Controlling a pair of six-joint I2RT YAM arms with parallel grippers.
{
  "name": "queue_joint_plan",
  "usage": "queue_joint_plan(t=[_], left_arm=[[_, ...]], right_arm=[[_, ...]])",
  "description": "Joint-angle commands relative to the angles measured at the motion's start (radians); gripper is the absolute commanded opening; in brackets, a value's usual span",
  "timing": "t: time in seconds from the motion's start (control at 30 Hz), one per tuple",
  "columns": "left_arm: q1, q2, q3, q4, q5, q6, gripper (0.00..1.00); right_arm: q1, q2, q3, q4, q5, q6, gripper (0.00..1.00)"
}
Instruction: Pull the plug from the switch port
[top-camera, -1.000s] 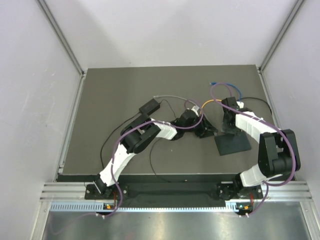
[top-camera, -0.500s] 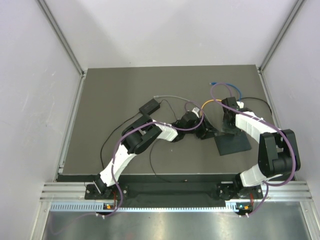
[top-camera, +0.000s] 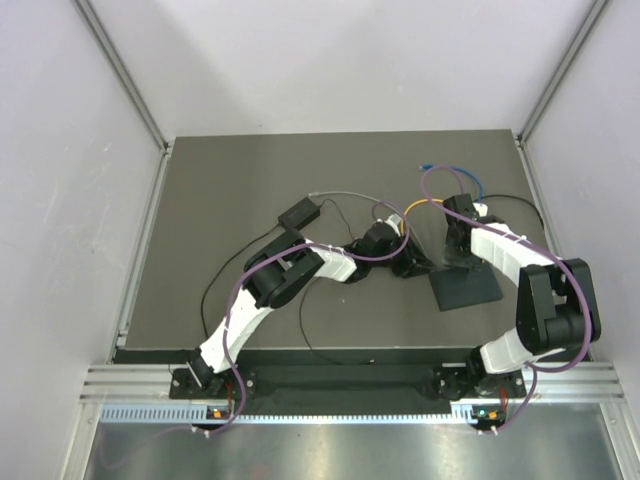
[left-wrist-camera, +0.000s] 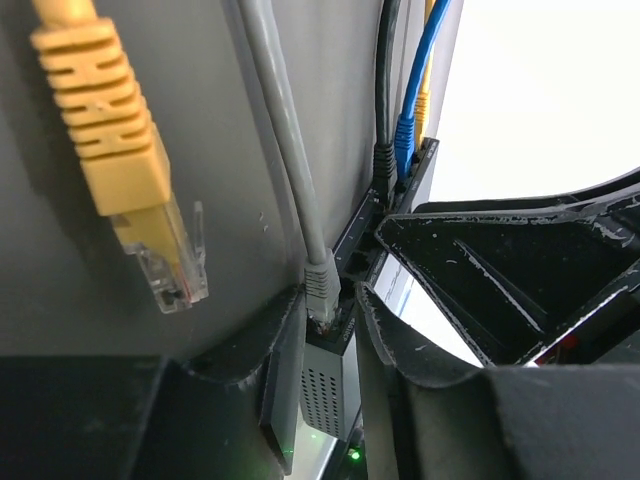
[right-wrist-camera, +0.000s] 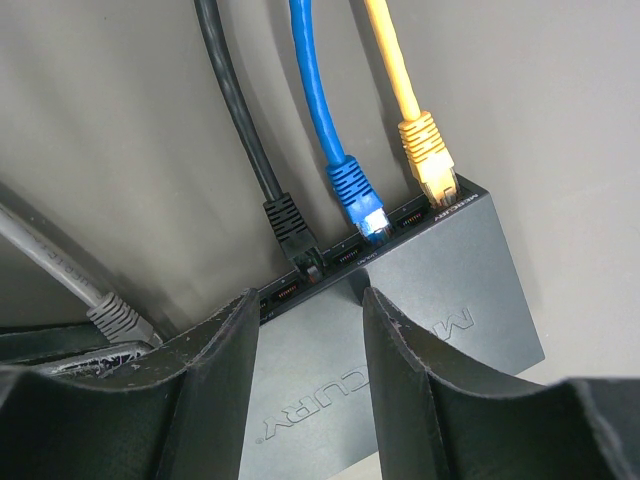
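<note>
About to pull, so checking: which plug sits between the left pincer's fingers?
The grey plug, flanked by the left pincer; the black plug, blue plug and yellow plug sit farther along the switch.

left hand (left-wrist-camera: 328, 297) narrowly parted, right hand (right-wrist-camera: 310, 300) parted wider.

The top camera looks steeply down from far above the 6 o'clock edge of the table (top-camera: 230, 190), with the black box (top-camera: 465, 288) near 4 o'clock, while both wrist cameras sit close at that box, the left sighting along its socket edge, the right down onto its lid, sharing the grey plug (left-wrist-camera: 322, 285) and the blue cable (right-wrist-camera: 318, 90).
</note>
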Motion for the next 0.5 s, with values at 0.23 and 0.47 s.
queue_joint_plan(t=[0.23,0.47], left_arm=[[-0.022,0.046,-0.028,-0.082,-0.004,0.092,0.32],[-0.02,0.074,-0.028,-0.096,-0.011,0.072,0.03]], right_arm=[[-0.007,0.081,-0.07,-0.019,-0.151,0.03,0.45],[-0.007,0.076,-0.07,-0.019,-0.148,0.032,0.44]])
